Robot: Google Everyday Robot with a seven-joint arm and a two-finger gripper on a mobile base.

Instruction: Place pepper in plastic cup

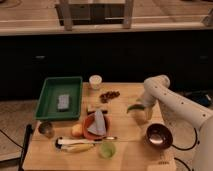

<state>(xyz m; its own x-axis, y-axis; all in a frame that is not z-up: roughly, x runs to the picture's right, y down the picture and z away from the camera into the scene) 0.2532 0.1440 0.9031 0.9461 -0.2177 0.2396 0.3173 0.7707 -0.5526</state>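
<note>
A wooden counter point(127, 134) stands before a dark cabinet front, set with kitchen items. My white arm point(172, 100) reaches in from the right and bends down over the counter's right half.

At the far left lies a green tray point(49, 110) with a grey block point(63, 102) inside it. Near the middle sits a red bowl point(88, 131) with a grey-blue object point(99, 122) propped in it. A dark bowl point(158, 134) with a shiny inside stands near the right front edge, below my arm.

My hand point(141, 114) hangs just above the counter between the red bowl and the dark bowl, closed on the pepper point(133, 107). The dark-green pepper sticks out to the left of the grip, curved and tapering. How tightly it is pinched I cannot tell.

The plastic cup point(107, 149), translucent green and upright, stands at the front edge, well apart from the pepper, ahead of the red bowl. A pale yellow elongated item point(79, 147) lies to its left, with a white-handled utensil point(82, 140) just behind that.

A white cup point(95, 81) stands at the back beside the tray. A cluster of dark red pieces point(109, 95) lies near it. A small metal cup point(46, 129) sits in front of the tray, and a round orange fruit point(76, 130) touches the red bowl's left side.
</note>
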